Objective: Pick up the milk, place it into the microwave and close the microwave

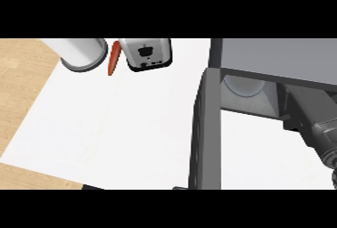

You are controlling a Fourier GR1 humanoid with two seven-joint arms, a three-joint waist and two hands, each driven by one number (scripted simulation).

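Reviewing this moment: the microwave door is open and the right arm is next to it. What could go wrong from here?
1. No milk shows: the microwave cavity shows only its glass plate, so closing now may shut it empty.
2. The right forearm is close to the cavity opening; it could knock the housing.
3. The open door juts over the counter; a sweeping arm might catch it.

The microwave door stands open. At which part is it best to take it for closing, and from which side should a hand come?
Probably near the free end of the microwave door, low in the view. The door shows edge-on, running from the microwave towards the robot. A hand coming from the door's left, over the bare white counter, could press the outer face and swing it shut to the right.
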